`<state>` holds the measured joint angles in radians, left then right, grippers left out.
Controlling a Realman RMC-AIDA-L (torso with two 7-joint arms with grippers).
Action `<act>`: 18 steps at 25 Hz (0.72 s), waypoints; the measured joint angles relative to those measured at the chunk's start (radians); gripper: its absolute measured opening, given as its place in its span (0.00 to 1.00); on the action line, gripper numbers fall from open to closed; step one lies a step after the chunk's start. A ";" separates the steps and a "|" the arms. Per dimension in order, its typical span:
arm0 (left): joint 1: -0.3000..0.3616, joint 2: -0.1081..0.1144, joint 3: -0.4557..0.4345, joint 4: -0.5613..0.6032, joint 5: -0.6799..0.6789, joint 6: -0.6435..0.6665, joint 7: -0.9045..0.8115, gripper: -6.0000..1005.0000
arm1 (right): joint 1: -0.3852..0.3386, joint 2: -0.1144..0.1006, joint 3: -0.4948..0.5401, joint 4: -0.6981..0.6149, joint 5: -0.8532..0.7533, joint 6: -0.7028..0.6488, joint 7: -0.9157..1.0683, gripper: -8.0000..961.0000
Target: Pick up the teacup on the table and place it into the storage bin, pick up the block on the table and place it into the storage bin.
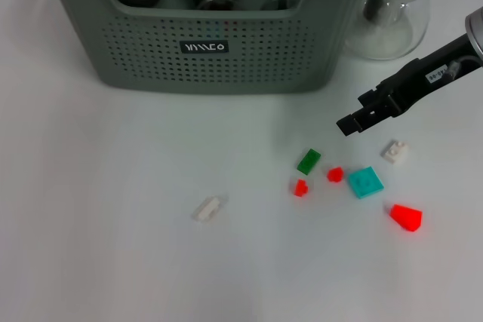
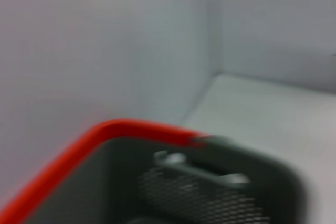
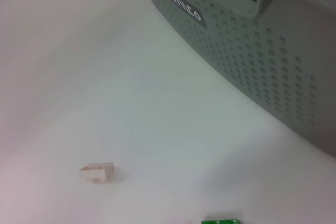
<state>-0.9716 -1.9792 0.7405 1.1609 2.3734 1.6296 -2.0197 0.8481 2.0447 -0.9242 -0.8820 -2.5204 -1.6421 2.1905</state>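
Head view: green block (image 1: 309,161) below right gripper (image 1: 349,124).

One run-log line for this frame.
right gripper: above blocks, empty | green block: on table | storage bin: behind | left arm: unseen

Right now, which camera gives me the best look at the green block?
The head view: the green block shows whole on the table, among the red and teal pieces, below and left of the right gripper. The right wrist view catches only its top edge at the picture's border. The left wrist view does not show it.
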 joint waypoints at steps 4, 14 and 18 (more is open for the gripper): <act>-0.061 0.017 0.113 -0.149 0.120 -0.226 -0.088 0.49 | 0.002 0.000 -0.003 0.001 0.000 0.000 0.000 0.85; -0.167 0.005 0.144 -0.410 0.305 -0.483 -0.139 0.53 | 0.006 0.000 -0.028 0.002 0.000 0.001 0.006 0.85; -0.163 -0.011 0.171 -0.410 0.333 -0.497 -0.149 0.54 | 0.006 -0.002 -0.029 0.009 0.000 0.003 0.004 0.85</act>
<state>-1.1351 -1.9904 0.9118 0.7512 2.7066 1.1324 -2.1691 0.8545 2.0428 -0.9529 -0.8732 -2.5203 -1.6386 2.1948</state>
